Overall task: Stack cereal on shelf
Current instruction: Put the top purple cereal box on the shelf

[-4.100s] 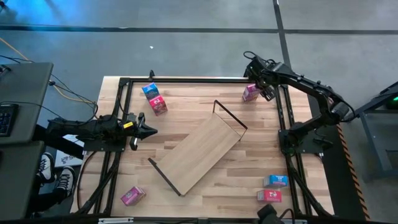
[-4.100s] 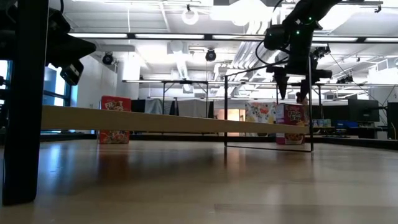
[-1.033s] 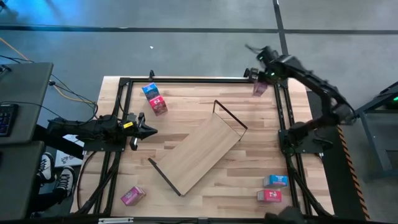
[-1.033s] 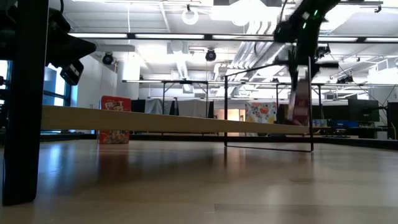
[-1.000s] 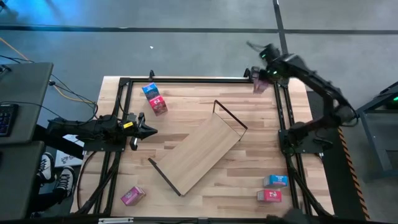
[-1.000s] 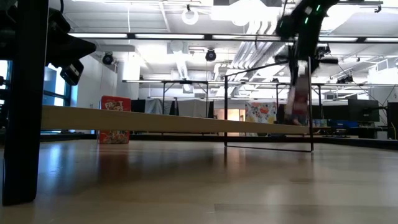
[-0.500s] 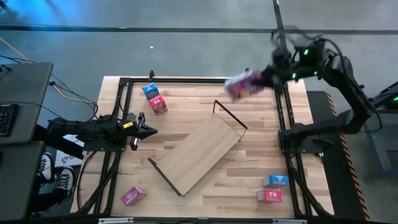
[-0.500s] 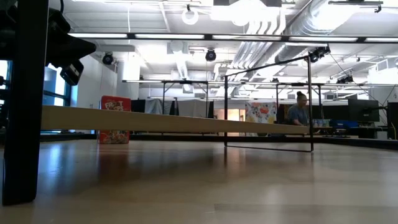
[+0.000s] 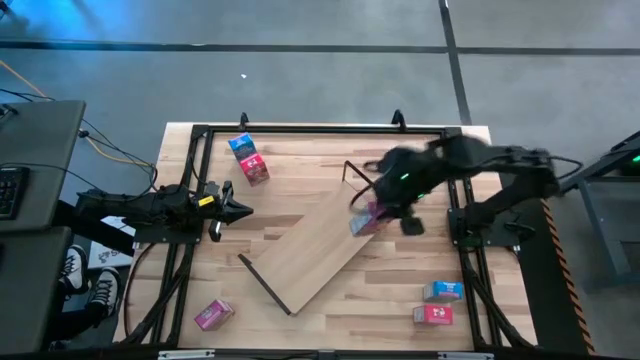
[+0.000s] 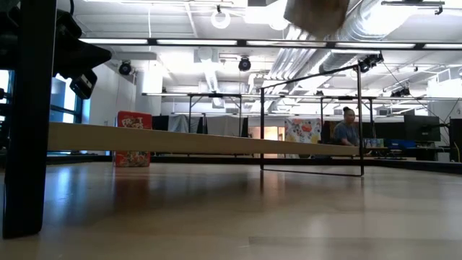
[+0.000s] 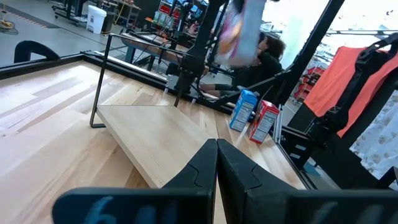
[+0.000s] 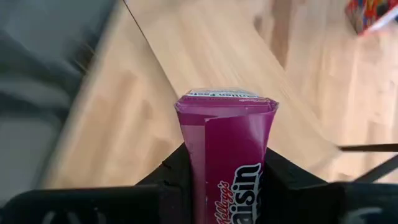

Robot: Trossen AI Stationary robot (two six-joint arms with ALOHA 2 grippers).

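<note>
Hands first: right hand is clamped on a magenta box, held in the air over the shelf's far end, close to the black wire frame there. In the right wrist view both fingers press the box's sides, with its top flap pointing away from the wrist and light wood below it. Same box shows in the high view as a pink blur under the dark arm.

Left hand hangs at the counter's left side, apart from the shelf, fingers pinched together on nothing.

Shelf lies diagonally mid-counter, near end toward the front left, far end toward the back right.

Other cereal, all on the counter and not on the shelf:
- front left: pink box, lying alone.
- front right: blue box with a red box just beside it.
- back left: blue box next to a red box.

Low view: person seated in the room well beyond the counter.
</note>
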